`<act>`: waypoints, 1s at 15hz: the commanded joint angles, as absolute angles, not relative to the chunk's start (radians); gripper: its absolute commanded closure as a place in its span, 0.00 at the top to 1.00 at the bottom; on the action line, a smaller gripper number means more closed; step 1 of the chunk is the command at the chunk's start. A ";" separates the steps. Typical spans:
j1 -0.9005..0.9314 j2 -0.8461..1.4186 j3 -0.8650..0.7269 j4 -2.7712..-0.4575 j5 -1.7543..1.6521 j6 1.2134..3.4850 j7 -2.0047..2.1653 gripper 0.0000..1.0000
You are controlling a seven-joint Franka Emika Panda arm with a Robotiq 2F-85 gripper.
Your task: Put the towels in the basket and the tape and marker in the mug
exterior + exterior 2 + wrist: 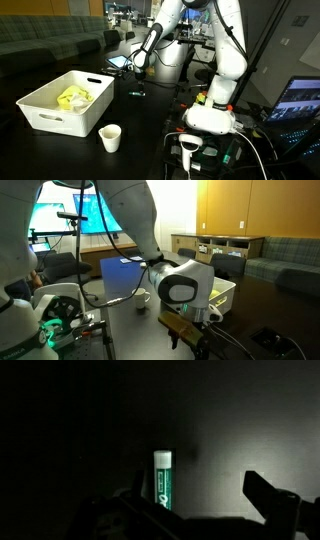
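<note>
Marker [162, 480] between spread jaws, off-centre.

The basket [55, 120] looks smooth white plastic, the towel [74, 97] soft yellow cloth — the table [140, 125] dark and matt.

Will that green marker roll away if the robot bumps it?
Probably, yes: the marker looks round and lies flat on the smooth dark table, so a sideways nudge could send it rolling. It looks stiff, so it should not bend when pinched. It seems small and thin, likely light.
</note>
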State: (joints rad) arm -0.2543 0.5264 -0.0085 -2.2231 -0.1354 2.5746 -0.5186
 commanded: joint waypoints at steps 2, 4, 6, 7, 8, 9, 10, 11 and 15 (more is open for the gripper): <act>-0.231 0.554 -0.011 -2.189 -0.125 2.574 -0.456 1.00; -0.223 0.559 -0.015 -2.185 -0.127 2.593 -0.427 1.00; -0.204 0.568 -0.031 -2.178 -0.146 2.619 -0.389 1.00; -0.193 0.570 -0.040 -2.176 -0.158 2.633 -0.373 1.00; -0.179 0.575 -0.052 -2.170 -0.171 2.641 -0.355 1.00; -0.168 0.581 -0.062 -2.163 -0.185 2.652 -0.345 1.00; -0.156 0.587 -0.074 -2.158 -0.200 2.658 -0.334 1.00; -0.144 0.598 -0.083 -2.147 -0.214 2.664 -0.322 1.00; -0.112 0.634 -0.111 -2.119 -0.264 2.678 -0.294 1.00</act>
State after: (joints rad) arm -0.1443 0.5962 -0.0807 -2.1537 -0.2184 2.6525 -0.3318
